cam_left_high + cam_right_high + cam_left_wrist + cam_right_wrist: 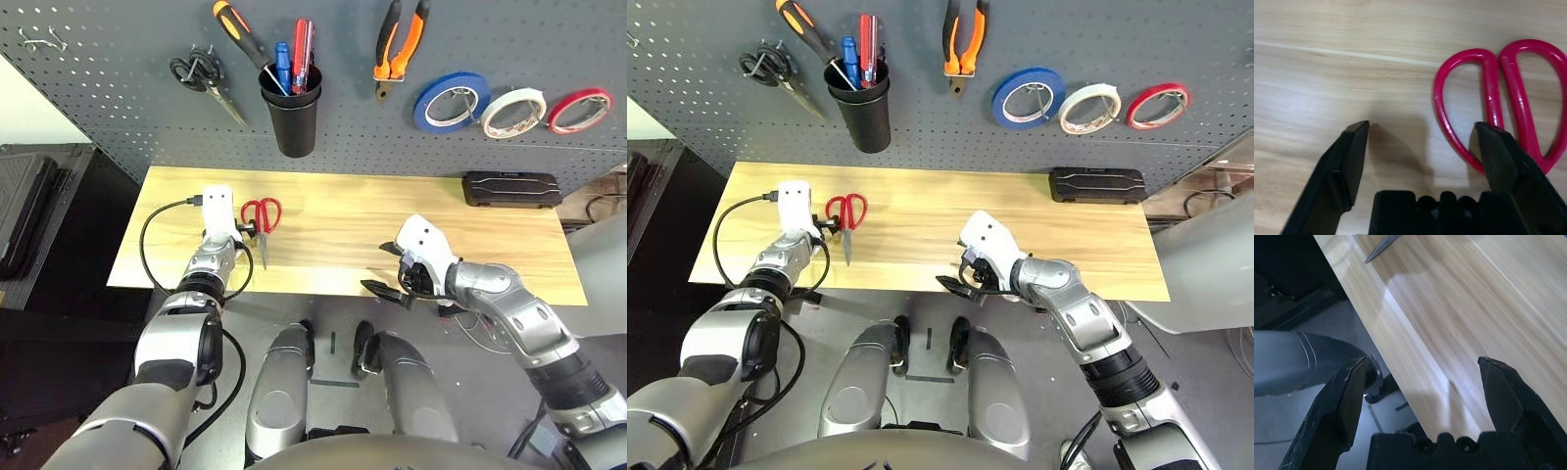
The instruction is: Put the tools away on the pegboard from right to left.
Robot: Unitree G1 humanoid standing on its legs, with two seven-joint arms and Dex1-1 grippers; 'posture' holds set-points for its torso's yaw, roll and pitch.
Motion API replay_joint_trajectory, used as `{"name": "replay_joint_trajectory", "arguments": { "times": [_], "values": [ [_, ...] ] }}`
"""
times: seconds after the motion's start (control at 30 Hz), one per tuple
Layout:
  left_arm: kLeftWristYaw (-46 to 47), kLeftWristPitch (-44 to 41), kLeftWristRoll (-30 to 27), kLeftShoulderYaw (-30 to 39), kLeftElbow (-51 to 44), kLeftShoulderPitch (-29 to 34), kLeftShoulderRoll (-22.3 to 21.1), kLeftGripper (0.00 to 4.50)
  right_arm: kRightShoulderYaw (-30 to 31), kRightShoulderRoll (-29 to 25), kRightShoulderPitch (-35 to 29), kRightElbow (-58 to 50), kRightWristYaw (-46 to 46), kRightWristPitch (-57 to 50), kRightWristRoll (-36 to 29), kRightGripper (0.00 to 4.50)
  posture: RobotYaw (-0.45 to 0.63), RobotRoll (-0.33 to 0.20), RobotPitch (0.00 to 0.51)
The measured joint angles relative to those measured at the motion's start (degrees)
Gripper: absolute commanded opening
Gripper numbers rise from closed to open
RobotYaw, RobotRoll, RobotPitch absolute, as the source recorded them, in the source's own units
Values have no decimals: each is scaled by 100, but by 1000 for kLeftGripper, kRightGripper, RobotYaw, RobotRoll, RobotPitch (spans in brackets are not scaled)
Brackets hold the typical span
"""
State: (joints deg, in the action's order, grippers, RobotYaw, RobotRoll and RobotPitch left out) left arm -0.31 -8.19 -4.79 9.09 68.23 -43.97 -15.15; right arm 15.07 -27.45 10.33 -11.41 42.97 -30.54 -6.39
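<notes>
The red-handled scissors [261,217] lie on the wooden table at its left, blades toward the front edge. My left gripper [1422,129] is open right at the handles, and one finger [1498,152] overlaps the nearer red loop [1464,98]. On the pegboard [118,88] hang the orange-handled pliers [400,44] and the white tape roll [513,111]. The screwdriver with the black-and-orange handle [240,29] stands in a black cup [292,117]. My right gripper [390,276] is open and empty over the table's front edge.
Black-handled scissors [201,76] hang at the board's left. Blue [451,101] and red [579,110] tape rolls flank the white one. A black case [511,188] lies at the table's back right. A cable [147,240] loops beside my left wrist.
</notes>
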Motion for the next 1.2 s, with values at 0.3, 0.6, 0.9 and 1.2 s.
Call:
{"name": "replay_joint_trajectory", "arguments": {
  "times": [0.3,0.6,0.9,1.2],
  "values": [
    [-129,-48,3,-3,-15,-27,121,47,-10,-126,-34,-91,9,-21,-15,4500,70,0,290],
    [-177,2,-8,108,-224,95,239,47,-42,-235,41,-27,110,244,-58,4500,80,0,284],
    [-327,198,-234,305,-1091,542,469,47,-66,-234,83,136,195,694,-72,4500,105,0,271],
    [-482,-545,-723,322,-4581,2277,892,47,-504,102,312,640,237,1541,-396,4500,177,0,244]
  ]
}}
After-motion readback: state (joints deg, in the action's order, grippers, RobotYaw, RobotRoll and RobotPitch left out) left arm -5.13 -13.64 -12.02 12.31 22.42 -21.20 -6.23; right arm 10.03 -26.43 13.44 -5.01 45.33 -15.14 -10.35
